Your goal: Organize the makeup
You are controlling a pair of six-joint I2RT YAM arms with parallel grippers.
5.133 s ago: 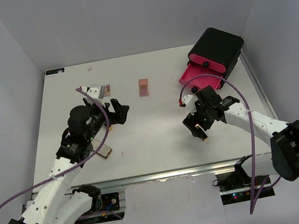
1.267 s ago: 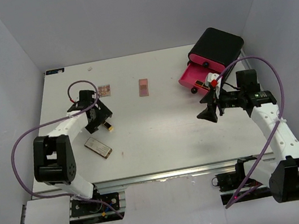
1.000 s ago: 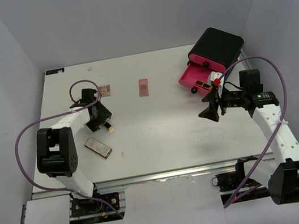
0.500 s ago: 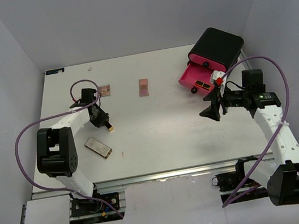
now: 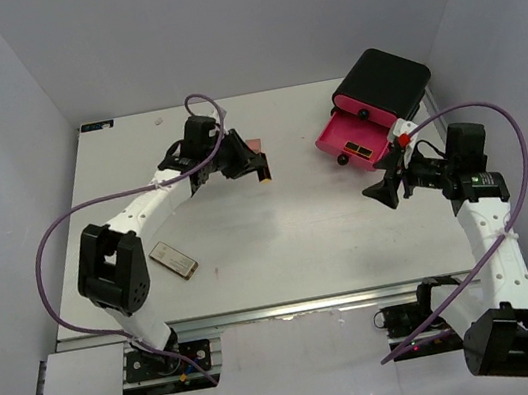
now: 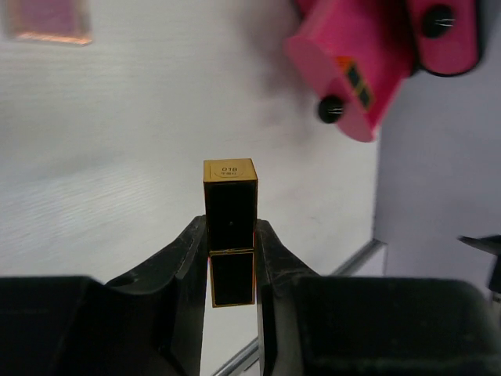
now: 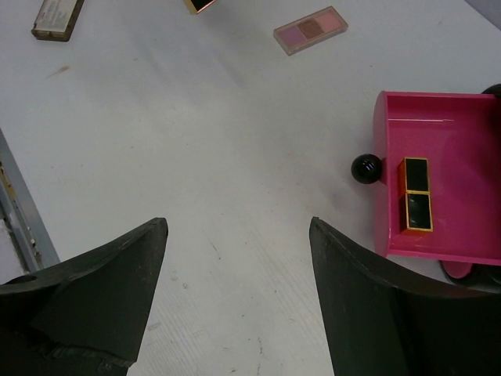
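Just in: left tool (image 6: pixel 232 235) clamped on lipstick (image 6: pixel 230 192), up off the surface (image 5: pixel 281 235). Likely bound for pink drawer (image 5: pixel 334 130); right tool (image 7: pixel 236 227) wide open, empty.

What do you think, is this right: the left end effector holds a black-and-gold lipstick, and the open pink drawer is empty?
The drawer is not empty: the right wrist view shows another lipstick lying inside it. The rest stands: the left end effector holds a black-and-gold lipstick.
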